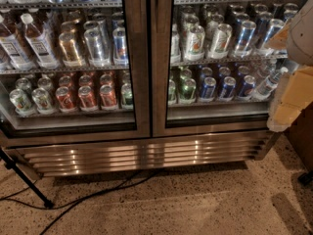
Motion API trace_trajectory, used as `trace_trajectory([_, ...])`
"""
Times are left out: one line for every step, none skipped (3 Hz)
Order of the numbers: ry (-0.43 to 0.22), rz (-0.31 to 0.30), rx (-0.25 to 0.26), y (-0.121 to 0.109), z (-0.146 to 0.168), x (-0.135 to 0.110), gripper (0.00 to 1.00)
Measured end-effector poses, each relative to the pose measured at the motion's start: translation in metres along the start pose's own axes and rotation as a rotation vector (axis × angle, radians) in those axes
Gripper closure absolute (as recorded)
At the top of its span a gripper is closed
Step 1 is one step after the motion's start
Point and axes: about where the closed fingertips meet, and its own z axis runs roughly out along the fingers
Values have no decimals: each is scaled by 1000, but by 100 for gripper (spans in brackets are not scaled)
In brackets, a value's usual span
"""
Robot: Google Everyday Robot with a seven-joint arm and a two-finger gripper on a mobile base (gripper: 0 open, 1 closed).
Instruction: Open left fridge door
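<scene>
At the far right, the robot's pale cream gripper [284, 104] is hanging in front of the right edge of the right glass door [217, 58], well above the floor line; whether it is open or closed cannot be told. Well apart from it, across the full width of that right door, the left fridge door [68, 67] is standing shut, its tall glass pane sitting in a brushed stainless-steel frame. Its vertical handle strip [141, 58] is running down its right edge, meeting the twin door's frame at the centre seam. Behind the left pane, capped bottles [34, 40] and silver cans are lining the middle shelf, while red cans [88, 97] and a few green ones are filling the shelf below. Blue and green cans are showing behind the right pane, nearer the gripper. Beneath both doors, a ribbed steel grille [142, 155] is catching spots of light. On the speckled brown floor [195, 204], a black cable [88, 196] is trailing out from under the fridge, and a thin black stand leg [24, 180] is slanting down at the lower left.
</scene>
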Motion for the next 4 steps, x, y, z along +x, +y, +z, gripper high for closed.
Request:
trace_trajectory([0, 0, 0, 0, 0, 0, 0])
trace_trajectory([-10, -67, 33, 8, -6, -9, 0])
trace_trajectory([-156, -87, 85, -15, 4, -22, 0])
trace_trajectory([-389, -82, 90, -47, 15, -57, 0])
